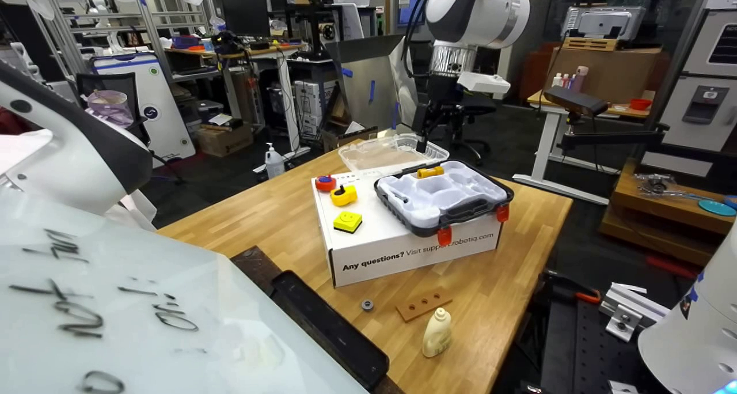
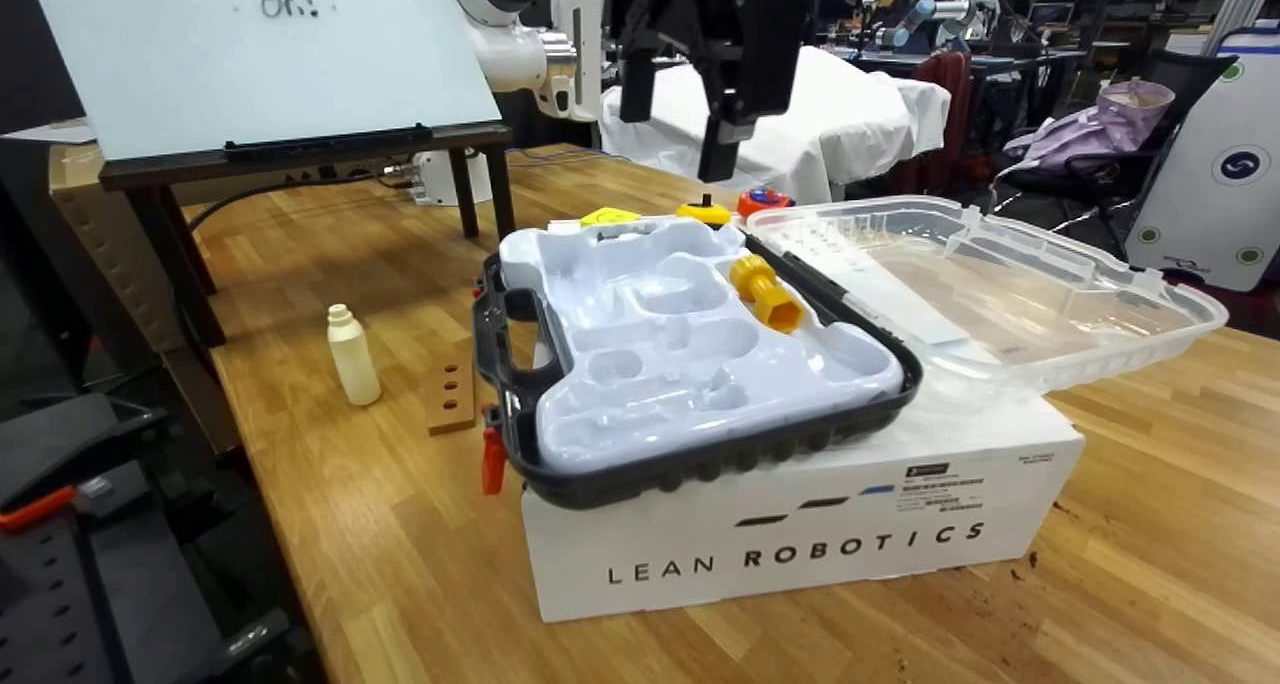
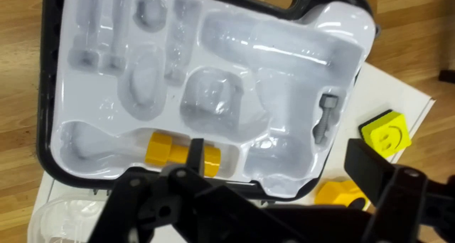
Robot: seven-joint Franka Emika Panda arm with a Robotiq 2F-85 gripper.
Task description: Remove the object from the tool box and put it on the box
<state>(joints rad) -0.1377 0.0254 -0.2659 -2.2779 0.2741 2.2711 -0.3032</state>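
Though round-shafted, yellow object (image 2: 765, 293) (hex-ended)

I have the black claw (image 3: 279, 157) pointing downward in both exterior views | I read its two fingers (image 3: 196, 157) as spread wide in my wrist view, a broad gap between them | silvery wrist collar (image 1: 453, 59) sits above the claw in an exterior view | white arm link (image 1: 475, 14) is farther above the claw, cut off by the view's top edge

Smooth white arm (image 1: 478, 14) overhead, silver collar (image 1: 454, 60) beneath, black cables (image 1: 408, 35) looping alongside! And the gripper (image 3: 275, 157): black, angular, dotted with round screw heads (image 3: 181, 173).
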